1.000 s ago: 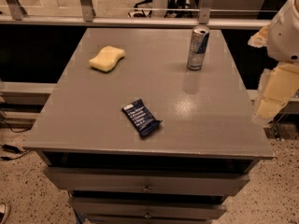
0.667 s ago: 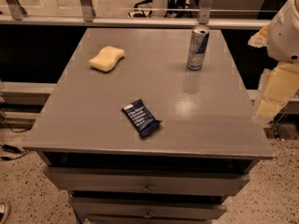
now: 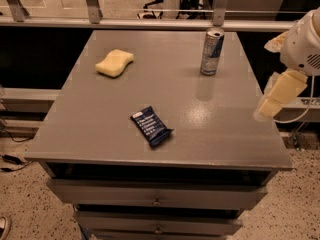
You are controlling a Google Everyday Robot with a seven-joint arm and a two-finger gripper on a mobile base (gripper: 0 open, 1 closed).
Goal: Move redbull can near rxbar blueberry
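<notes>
Redbull can [image 3: 212,51] stood upright at the far right of the table [image 3: 95,124], well apart from the rxbar blueberry [image 3: 151,126] near the front. The gripper [image 3: 274,98] hung beyond the right edge, and it was open. No object had moved, so the task seemed unstarted.

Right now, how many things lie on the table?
3, none hidden: can at the back right, sponge back left, bar front centre. The gripper hangs right of the table.
</notes>
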